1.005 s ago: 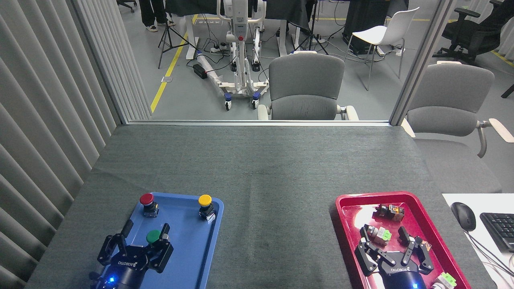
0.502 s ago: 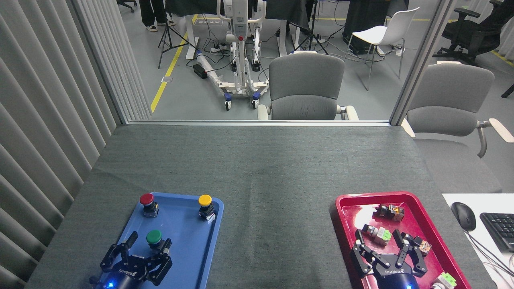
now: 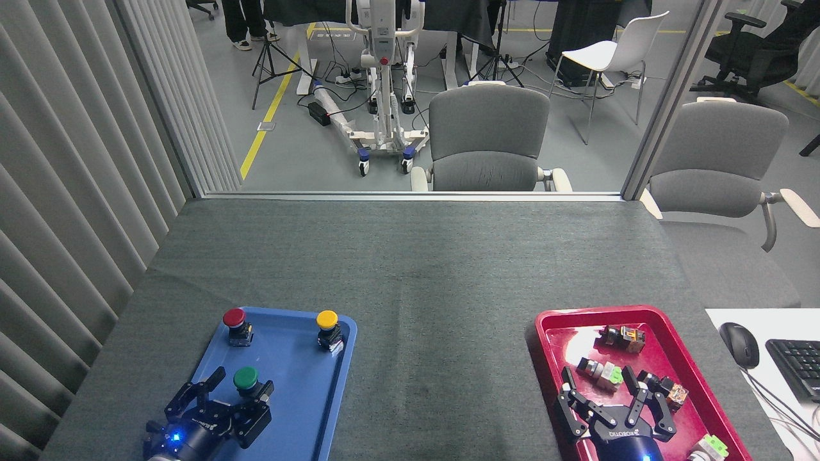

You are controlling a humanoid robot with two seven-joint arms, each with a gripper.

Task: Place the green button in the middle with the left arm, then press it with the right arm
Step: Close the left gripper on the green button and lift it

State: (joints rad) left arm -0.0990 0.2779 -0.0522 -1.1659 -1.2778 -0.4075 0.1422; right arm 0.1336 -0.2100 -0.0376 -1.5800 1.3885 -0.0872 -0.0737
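The green button (image 3: pixel 245 380) stands upright on the blue tray (image 3: pixel 301 390), near its front. My left gripper (image 3: pixel 240 383) is open just in front of it, one finger to the button's left and one close at its right, not closed on it. The middle (image 3: pixel 442 346), a bare stretch of dark grey cloth, lies between the two trays. My right gripper (image 3: pixel 597 383) is open low over the red tray (image 3: pixel 679 358), holding nothing.
A red button (image 3: pixel 234 321) and a yellow button (image 3: pixel 328 325) stand at the back of the blue tray. Several small switch parts (image 3: pixel 602 374) lie in the red tray. A mouse (image 3: pixel 738 344) and keyboard (image 3: pixel 797 365) sit at the far right.
The left gripper has come down and the right one has barely moved. The left gripper sat around the green button and is now lower in the view, still open. The button has not moved.
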